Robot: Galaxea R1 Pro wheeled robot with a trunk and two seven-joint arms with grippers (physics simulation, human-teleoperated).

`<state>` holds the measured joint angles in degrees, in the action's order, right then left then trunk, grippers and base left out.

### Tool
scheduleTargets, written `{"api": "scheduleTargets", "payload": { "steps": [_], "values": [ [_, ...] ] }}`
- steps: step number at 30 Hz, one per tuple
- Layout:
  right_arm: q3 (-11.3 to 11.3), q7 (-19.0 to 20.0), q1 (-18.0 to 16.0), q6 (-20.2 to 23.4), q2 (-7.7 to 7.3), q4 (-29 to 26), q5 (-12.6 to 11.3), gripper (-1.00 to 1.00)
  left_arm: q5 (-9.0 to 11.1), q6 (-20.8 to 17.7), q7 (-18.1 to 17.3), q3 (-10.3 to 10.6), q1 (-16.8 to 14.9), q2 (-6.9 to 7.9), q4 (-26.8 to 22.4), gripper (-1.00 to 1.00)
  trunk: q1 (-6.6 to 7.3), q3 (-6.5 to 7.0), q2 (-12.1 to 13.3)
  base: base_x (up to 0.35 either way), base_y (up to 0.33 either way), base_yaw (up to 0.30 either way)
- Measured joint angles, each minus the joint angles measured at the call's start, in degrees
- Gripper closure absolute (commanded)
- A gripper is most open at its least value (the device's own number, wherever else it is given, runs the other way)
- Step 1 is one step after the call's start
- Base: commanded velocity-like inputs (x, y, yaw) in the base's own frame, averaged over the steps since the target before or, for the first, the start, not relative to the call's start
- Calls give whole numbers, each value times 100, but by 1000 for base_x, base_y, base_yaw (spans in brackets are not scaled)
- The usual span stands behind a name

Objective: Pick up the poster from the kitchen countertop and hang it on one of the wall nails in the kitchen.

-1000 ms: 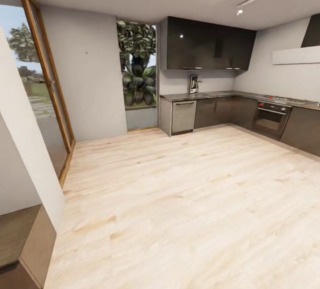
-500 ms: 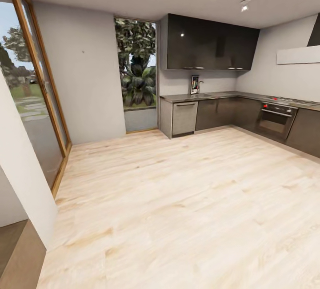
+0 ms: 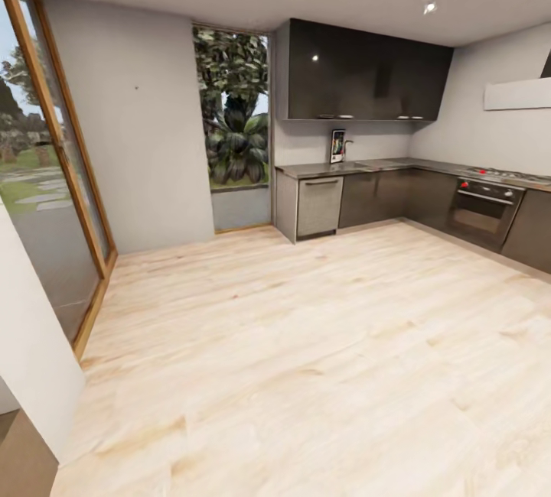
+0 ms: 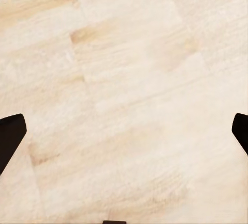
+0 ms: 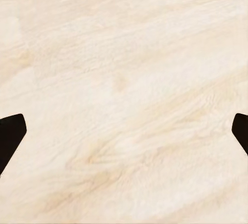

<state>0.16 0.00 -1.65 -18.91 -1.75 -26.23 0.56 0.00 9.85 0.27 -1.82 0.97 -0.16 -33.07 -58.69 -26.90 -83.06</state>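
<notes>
The poster [image 3: 336, 146] stands upright, small and far off, on the kitchen countertop [image 3: 367, 167] against the back wall, beside a chrome tap [image 3: 347, 147]. A small dark nail [image 3: 137, 87] dots the grey wall left of the window. Neither arm shows in the head view. In the left wrist view the left gripper [image 4: 124, 136] is open, its dark fingertips [image 4: 10, 136] at both edges of the picture over bare wooden floor. The right gripper [image 5: 124, 136] is open the same way, fingertips [image 5: 10, 133] wide apart above the floor.
Pale wooden floor [image 3: 306, 344] stretches between me and the counter. Dark wall cabinets [image 3: 360, 73] hang above it; a dishwasher [image 3: 318, 205] and an oven [image 3: 482, 206] sit below. A glass door [image 3: 46, 176] is at left, a white wall corner [image 3: 30, 359] close at lower left.
The head camera has advanced and turned a little, so the white wall corner at left slid toward the edge of the picture and the kitchen looks slightly nearer. Nothing in the room moved.
</notes>
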Motion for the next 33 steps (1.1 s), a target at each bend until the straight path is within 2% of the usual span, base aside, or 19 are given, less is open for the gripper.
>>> {"api": "scheduleTargets", "payload": {
  "steps": [7, 25, 33],
  "values": [
    [0, 6, 2, 1, 0, -1, 0, -100, 1, 1, 2, 3, 1, 0, 1, -100, 0, 0, 0, 334, 0, -100],
    [-1, 8, 0, 2, 0, -1, 0, -100, 1, 3, 3, 0, -2, 0, 1, -100, 0, 0, 0, 334, 0, -277],
    [0, 7, -4, 1, 0, 0, 0, -100, 1, 3, 4, -3, 0, 0, 0, -100, 0, 0, 0, 334, 0, -39]
  ]
}}
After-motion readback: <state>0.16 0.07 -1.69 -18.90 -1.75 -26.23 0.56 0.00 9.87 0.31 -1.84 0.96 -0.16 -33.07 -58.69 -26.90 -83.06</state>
